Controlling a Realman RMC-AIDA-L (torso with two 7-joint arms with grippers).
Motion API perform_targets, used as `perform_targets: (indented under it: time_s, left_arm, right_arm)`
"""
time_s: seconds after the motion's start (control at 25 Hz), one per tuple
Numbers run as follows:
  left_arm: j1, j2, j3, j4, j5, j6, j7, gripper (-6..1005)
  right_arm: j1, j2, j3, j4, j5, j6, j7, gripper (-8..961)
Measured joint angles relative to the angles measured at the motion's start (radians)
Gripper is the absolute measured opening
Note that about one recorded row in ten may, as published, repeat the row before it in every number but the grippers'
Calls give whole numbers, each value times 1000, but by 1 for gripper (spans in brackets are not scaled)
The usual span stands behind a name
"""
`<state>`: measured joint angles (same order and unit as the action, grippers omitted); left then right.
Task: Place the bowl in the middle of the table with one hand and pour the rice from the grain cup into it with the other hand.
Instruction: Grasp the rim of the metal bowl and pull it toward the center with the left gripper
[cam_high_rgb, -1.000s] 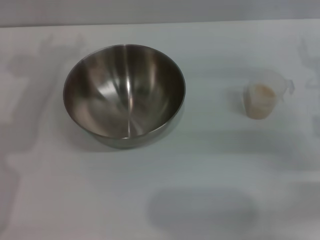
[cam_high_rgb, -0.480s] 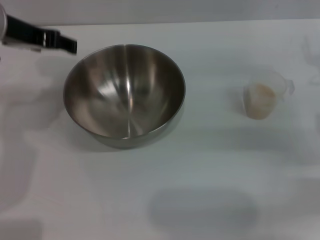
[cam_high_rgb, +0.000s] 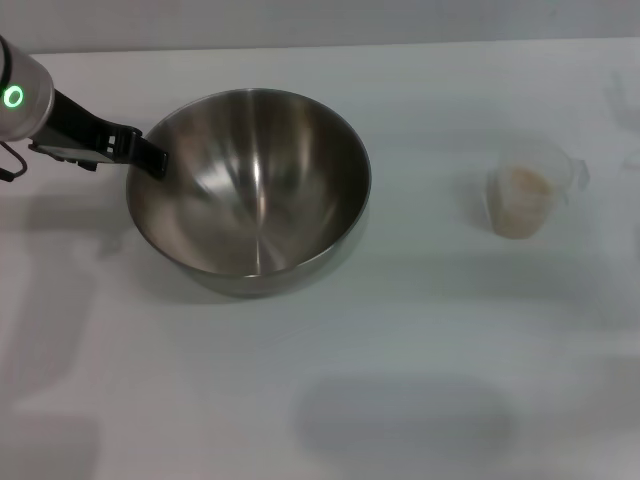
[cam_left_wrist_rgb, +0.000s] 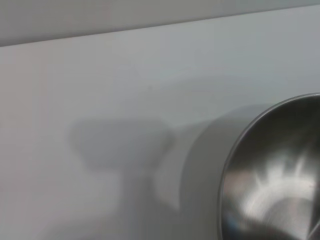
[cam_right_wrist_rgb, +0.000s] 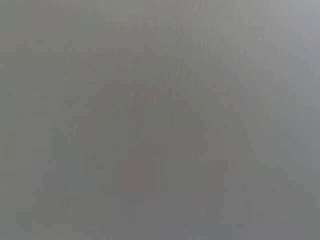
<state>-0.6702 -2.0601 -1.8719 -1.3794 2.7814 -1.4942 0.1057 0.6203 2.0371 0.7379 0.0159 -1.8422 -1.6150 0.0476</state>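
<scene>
The steel bowl stands on the white table, left of centre; its rim also shows in the left wrist view. The bowl is empty inside. The clear grain cup stands at the right, upright, with rice in it. My left gripper reaches in from the left edge, its black tip right at the bowl's left rim. Its arm shows a green light ring. My right gripper is out of view; the right wrist view shows only plain grey.
The table's far edge runs along the top of the head view. Bare white tabletop lies between the bowl and the cup, and in front of both.
My left arm came in from the left edge, then moved down and right until its tip reached the bowl's left rim. Bowl and cup have not moved.
</scene>
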Motion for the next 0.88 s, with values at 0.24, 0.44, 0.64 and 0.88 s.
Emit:
perform_targets:
  time_s: [0.24, 0.44, 0.64, 0.88]
  left_arm:
    - [-20, 0, 14, 57, 3, 21, 0, 761]
    - [-49, -1, 29, 120, 5, 44, 1, 756]
    - [-73, -2, 34, 174, 8, 60, 11, 751]
    - [-76, -2, 35, 182, 13, 72, 15, 745]
  right_arm:
    - [-1, 0, 0, -1, 0, 2, 0, 740]
    - [-1, 0, 0, -1, 0, 3, 0, 740]
    - [-2, 0, 0, -1, 0, 3, 0, 740]
    - [-3, 0, 1, -1, 0, 3, 0, 740]
